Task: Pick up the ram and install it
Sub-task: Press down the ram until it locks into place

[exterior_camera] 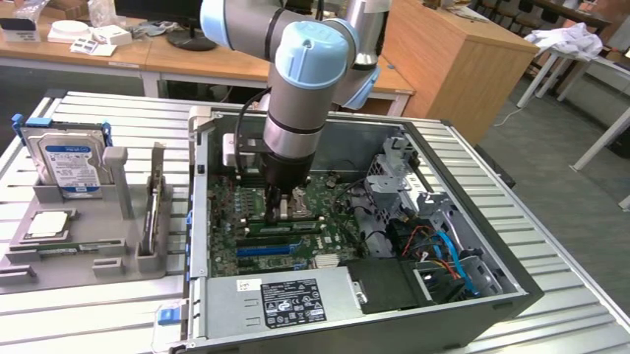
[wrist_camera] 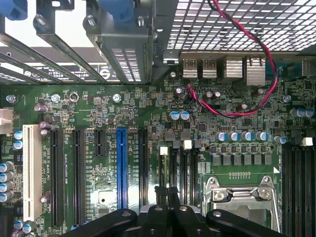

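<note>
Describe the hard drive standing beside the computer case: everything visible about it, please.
The silver metal hard drive with a blue-and-white label stands upright on its edge in a slot of the grey plastic holder, on the exterior view's left, outside the open computer case. Its labelled face is turned to the camera. Blue plastic rails flank its sides. Only the holder touches it.

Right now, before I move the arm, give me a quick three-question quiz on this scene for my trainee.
1. True or false: the gripper stands wide open above the motherboard.
2. The long slot between black slots is: A red, B blue, C yellow.
3. Fill in: the hard drive stands on the exterior view's ___ of the computer case.
Key: 1 false, it is shut; 2 B; 3 left.
</note>
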`<state>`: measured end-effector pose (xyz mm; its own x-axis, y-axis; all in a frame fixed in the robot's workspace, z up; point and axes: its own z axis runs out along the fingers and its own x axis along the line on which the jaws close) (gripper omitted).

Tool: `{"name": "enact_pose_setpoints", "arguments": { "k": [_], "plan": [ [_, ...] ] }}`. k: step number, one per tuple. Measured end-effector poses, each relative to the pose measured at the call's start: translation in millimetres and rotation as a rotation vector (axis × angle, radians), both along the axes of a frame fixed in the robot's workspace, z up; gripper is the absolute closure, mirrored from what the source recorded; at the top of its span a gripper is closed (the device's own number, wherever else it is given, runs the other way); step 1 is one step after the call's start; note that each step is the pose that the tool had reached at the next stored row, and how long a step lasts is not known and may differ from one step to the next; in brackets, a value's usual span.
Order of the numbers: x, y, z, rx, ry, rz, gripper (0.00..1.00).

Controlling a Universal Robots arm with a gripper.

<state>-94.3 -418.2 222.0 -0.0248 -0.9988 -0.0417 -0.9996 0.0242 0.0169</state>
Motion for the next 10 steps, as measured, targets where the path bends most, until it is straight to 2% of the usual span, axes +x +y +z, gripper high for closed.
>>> {"name": "enact_pose_setpoints", "arguments": {
  "k": [6, 10],
  "plan": [
    [0.1, 0.1, 0.5, 0.0007, -0.0004, 0.0, 0.89],
    [0.0, 0.0, 6.4, 0.0001, 0.0009, 0.0, 0.89]
  ]
}}
